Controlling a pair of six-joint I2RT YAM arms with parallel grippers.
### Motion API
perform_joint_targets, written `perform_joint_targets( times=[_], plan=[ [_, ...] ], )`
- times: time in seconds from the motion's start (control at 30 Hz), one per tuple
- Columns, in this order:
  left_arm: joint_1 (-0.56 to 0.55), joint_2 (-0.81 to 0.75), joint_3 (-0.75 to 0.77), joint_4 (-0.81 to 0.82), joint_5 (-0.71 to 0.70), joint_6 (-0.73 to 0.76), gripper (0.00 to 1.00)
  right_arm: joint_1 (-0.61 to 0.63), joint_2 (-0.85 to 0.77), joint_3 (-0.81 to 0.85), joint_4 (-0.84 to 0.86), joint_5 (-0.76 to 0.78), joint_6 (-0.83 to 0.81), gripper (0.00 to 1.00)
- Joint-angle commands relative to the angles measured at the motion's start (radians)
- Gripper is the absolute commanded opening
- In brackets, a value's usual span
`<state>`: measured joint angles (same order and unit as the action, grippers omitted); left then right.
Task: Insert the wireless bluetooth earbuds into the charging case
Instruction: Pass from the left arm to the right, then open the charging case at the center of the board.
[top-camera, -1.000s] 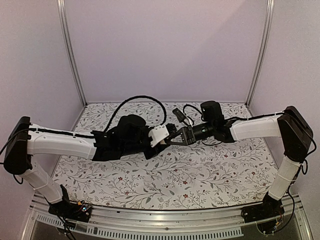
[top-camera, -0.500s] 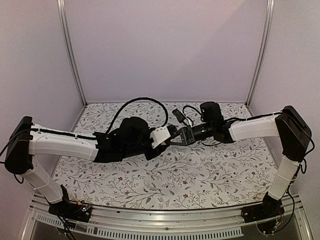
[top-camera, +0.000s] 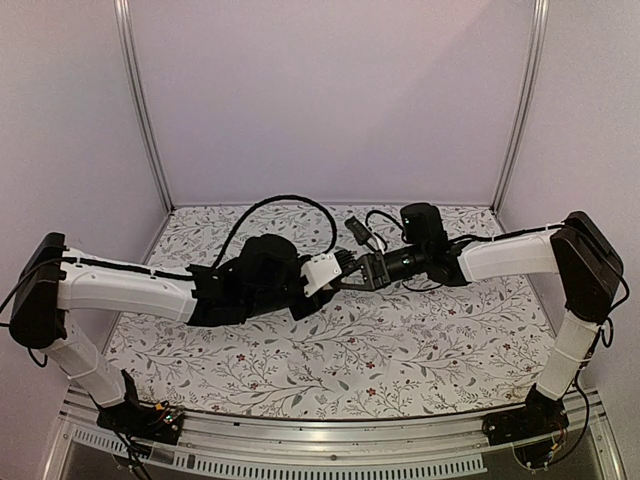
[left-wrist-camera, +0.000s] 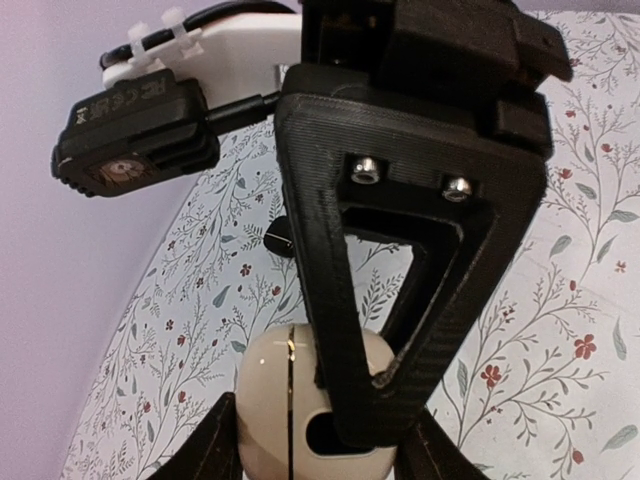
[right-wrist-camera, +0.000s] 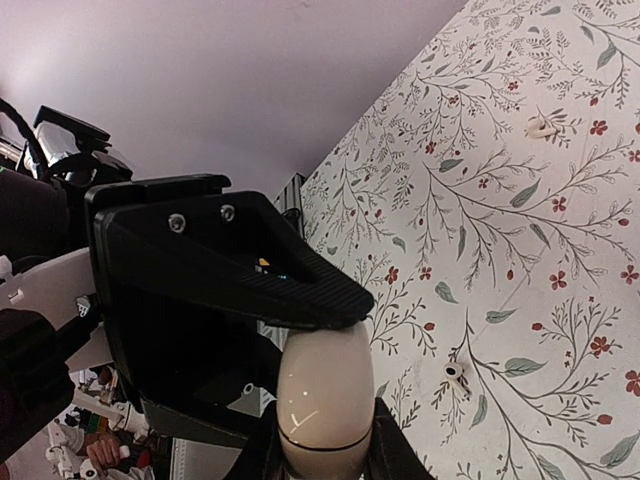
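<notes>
Case (left-wrist-camera: 270, 400) aloft over desk (top-camera: 400, 350) centre, clamped in left fingers (left-wrist-camera: 205, 450). Right fingers (right-wrist-camera: 230, 270) closed on case too: probably taking it over. Next: left fingers opening, then backing off straight without tipping case.

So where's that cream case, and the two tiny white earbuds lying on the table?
charging case (right-wrist-camera: 325, 385): right wrist view, on the middle of its rounded cream shell.
lower earbud (right-wrist-camera: 452, 372): right wrist view, on its small white body.
upper earbud (right-wrist-camera: 540, 125): right wrist view, on its small white body.
</notes>
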<state>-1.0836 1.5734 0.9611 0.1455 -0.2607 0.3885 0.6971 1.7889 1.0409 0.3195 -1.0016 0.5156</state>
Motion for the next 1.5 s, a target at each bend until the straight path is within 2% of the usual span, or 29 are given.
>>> perform_joint_targets(
  times=[0.0, 0.23, 0.4, 0.6, 0.77, 1.0, 1.47],
  plan=[
    [-0.036, -0.022, -0.002, 0.087, 0.024, 0.005, 0.43, 0.008, -0.024, 0.024, 0.022, 0.0, -0.002, 0.13],
    [-0.036, -0.054, -0.015, 0.072, 0.015, -0.002, 0.57, 0.004, -0.03, 0.011, 0.012, -0.007, -0.034, 0.1],
    [-0.009, -0.15, -0.06, 0.058, 0.12, -0.051, 0.64, -0.008, -0.041, 0.002, 0.0, -0.009, -0.078, 0.08],
    [0.09, -0.257, -0.124, 0.079, 0.306, -0.158, 0.64, -0.01, -0.092, -0.007, -0.062, 0.004, -0.2, 0.08],
    [0.141, -0.248, -0.087, 0.047, 0.378, -0.219, 0.63, -0.008, -0.166, -0.023, -0.1, 0.012, -0.292, 0.05],
    [0.156, -0.223, -0.066, 0.061, 0.41, -0.249, 0.6, -0.007, -0.226, -0.029, -0.156, 0.029, -0.357, 0.04],
    [0.156, -0.153, -0.016, 0.052, 0.388, -0.241, 0.56, 0.035, -0.209, -0.017, -0.206, 0.065, -0.415, 0.03]
  ],
)
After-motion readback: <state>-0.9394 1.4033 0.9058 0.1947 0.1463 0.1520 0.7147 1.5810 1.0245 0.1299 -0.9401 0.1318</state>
